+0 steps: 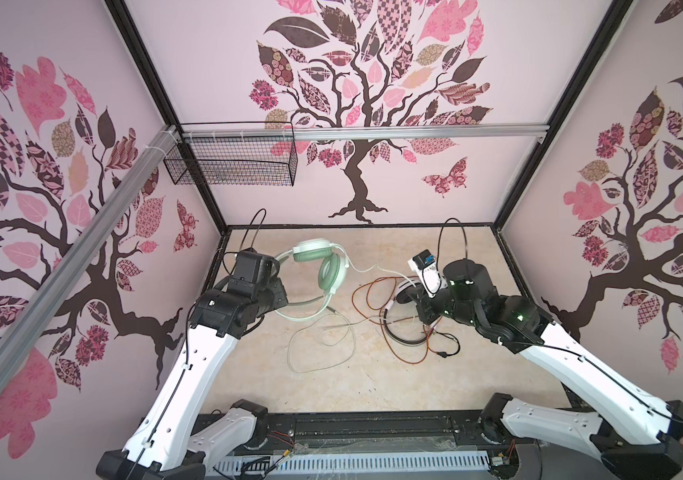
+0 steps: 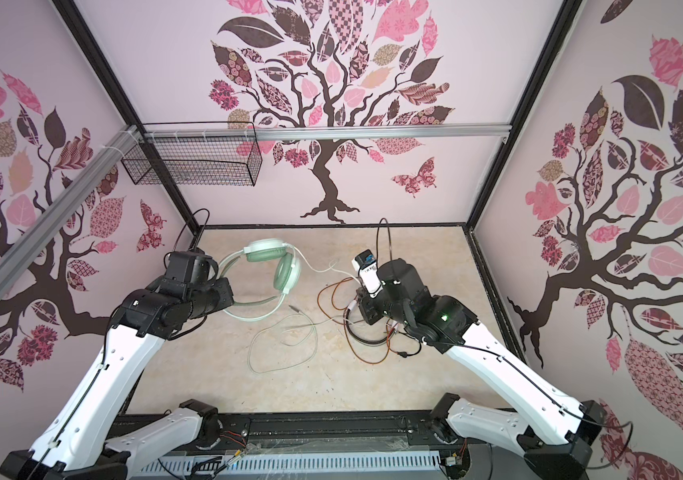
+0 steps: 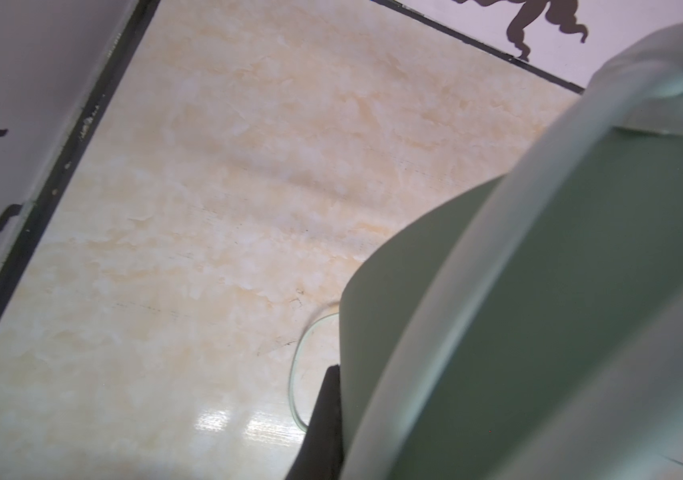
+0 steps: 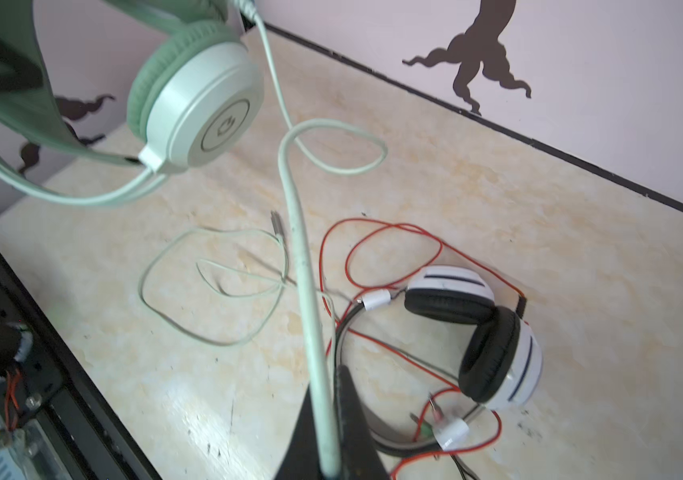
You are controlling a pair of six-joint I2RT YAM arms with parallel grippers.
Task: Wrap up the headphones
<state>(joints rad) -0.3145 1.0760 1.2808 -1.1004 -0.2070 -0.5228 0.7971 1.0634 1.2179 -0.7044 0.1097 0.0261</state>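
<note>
Mint-green headphones [image 1: 327,266] hung over the far-left bench [image 1: 373,374], left gripper [image 1: 283,299] clamped on the headband [image 3: 497,291]; right gripper [image 4: 325,407] pinched shut on their pale cable [image 4: 302,266]. Looked like start of winding: next move likely needs carrying cable round the headband. White-and-black headphones [image 4: 493,332] lay tangled right beneath, side walls [image 1: 560,232] close, near bench open.

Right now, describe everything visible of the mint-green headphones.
The mint-green headphones are an over-ear pair: pale glossy plastic cups, darker green ribbed cushions, a broad green band under thin pale hoops. The left gripper, jaws shut, holds the band, and the pair seems raised off the table. Its pale cable trails from one cup, passes through the right gripper, jaws shut on it, and loops on the table.
</note>
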